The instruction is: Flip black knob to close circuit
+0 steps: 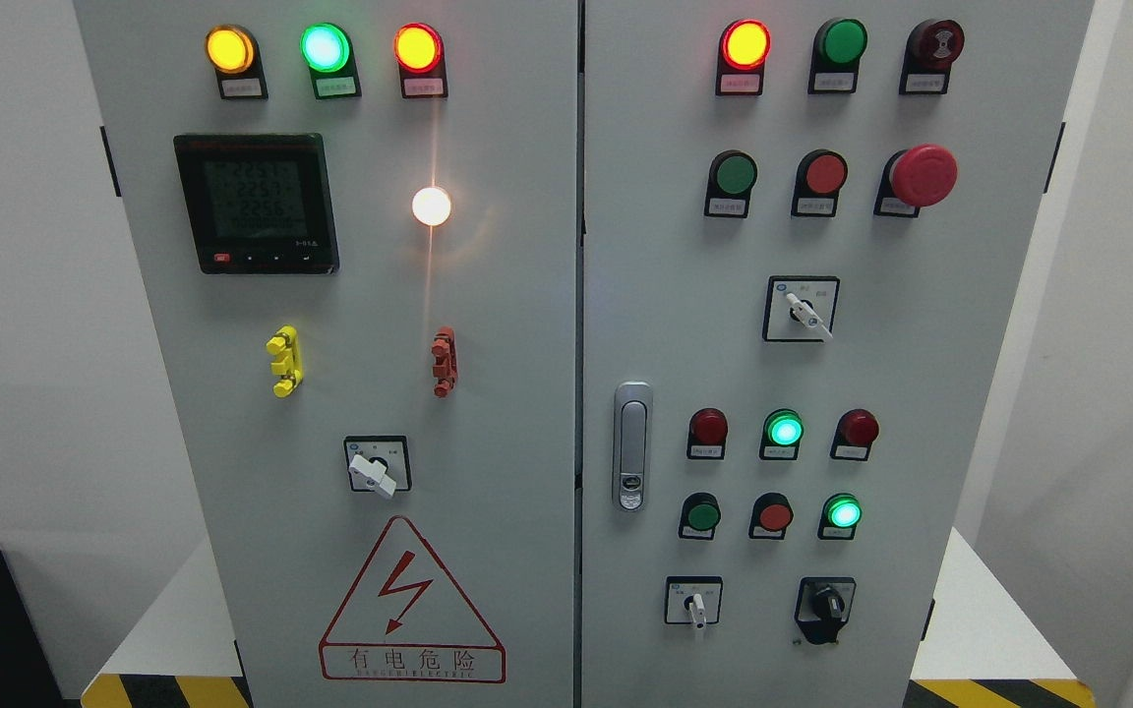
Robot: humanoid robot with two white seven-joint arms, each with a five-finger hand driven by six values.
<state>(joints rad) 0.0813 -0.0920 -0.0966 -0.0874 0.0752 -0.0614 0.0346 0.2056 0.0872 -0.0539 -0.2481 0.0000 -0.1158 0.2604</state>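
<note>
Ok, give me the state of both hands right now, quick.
Left hand: not in view, so its state cannot be told.
Right hand: not in view either.
Nothing touches the black knob on the cabinet.

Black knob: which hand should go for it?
Probably the right. The black knob sits at the lower right of the cabinet's right door, on the right arm's side. Neither hand is in view yet.
</note>
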